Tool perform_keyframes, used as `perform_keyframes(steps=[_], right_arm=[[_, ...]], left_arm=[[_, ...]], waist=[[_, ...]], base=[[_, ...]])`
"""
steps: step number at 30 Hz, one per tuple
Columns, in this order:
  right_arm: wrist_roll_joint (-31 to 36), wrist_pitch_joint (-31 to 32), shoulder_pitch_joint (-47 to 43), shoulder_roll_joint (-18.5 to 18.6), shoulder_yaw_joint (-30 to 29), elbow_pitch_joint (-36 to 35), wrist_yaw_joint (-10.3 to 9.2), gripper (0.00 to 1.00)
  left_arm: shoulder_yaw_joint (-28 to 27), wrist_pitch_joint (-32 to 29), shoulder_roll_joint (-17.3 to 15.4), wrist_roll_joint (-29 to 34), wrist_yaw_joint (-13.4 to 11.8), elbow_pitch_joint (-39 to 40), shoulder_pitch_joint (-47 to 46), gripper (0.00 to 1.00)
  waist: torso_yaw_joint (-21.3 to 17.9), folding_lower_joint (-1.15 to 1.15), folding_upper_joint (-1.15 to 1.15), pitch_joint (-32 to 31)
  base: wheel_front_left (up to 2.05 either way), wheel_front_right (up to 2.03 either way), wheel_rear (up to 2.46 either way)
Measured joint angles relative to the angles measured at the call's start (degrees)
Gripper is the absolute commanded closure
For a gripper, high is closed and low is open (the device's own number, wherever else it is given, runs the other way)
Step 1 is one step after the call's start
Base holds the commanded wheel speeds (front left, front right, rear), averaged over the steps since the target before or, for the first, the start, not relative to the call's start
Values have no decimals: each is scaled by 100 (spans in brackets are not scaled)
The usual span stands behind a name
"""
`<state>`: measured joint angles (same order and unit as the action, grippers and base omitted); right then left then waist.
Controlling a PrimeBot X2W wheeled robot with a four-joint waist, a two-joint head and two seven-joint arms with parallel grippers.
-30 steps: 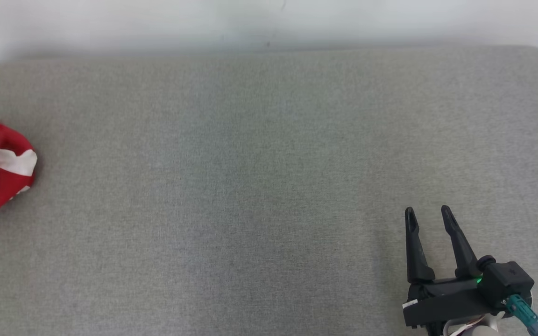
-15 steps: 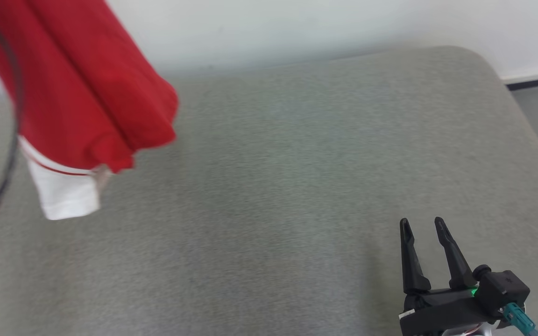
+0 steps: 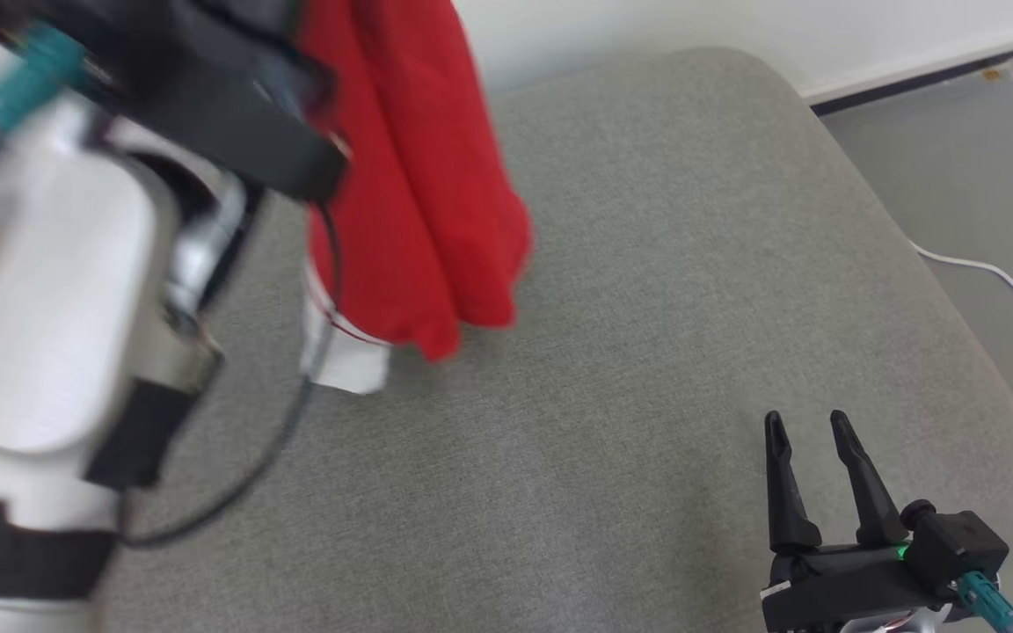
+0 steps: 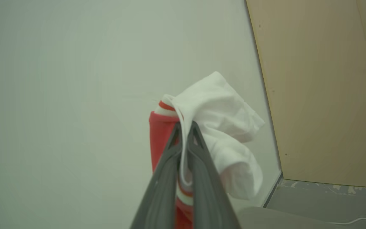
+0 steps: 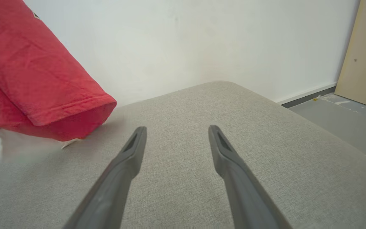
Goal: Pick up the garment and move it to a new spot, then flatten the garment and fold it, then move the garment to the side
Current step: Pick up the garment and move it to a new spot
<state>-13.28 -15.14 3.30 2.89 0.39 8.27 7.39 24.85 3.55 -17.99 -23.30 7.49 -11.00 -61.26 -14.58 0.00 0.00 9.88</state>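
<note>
Left claw: the left gripper is clamping hard on the garment. Its two dark fingers are pressing almost together, and a fold of white and red cloth is squeezed between them just below the tips.
Garment: red with white trim, it is hanging in the air from that grip and draping down over the far left part of the grey cushion. Its lowest white edge is dangling close to the cushion; I cannot tell whether it is touching.
Garment against the left claw: in the left wrist view the white part is bunching up past the fingertips and off to their right. The red part is dropping away beneath the fingers.
Right claw: the right gripper is standing wide apart and gripping nothing. It is sitting low over the near right corner of the cushion, with its fingers pointing toward the wall.
Garment against the right claw: the cloth is hanging well apart from it, off to its left and higher up. In the right wrist view the red hem is showing at the upper left, clear of both fingers.
Left arm: the pale forearm is looming blurred at the near left, and a black cable is looping down from it.
Surroundings: a grey floor is lying to the right of the cushion with a white cord across it. A wooden panel is standing beside the wall.
</note>
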Motion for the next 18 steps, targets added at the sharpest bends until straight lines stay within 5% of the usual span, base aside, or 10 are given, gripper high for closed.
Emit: perform_keyframes(steps=[10,18], right_arm=[[36,0,144,5,-29,15,0,0],[80,0,233,1,74,42,0,0]], left_arm=[[1060,223,129,-99,0,-764,1213,100],[1455,750,471,-191,-42,-2205,2222,100]], waist=[[31,0,0,244],[112,0,0,358]], base=[[0,0,0],[0,0,0]])
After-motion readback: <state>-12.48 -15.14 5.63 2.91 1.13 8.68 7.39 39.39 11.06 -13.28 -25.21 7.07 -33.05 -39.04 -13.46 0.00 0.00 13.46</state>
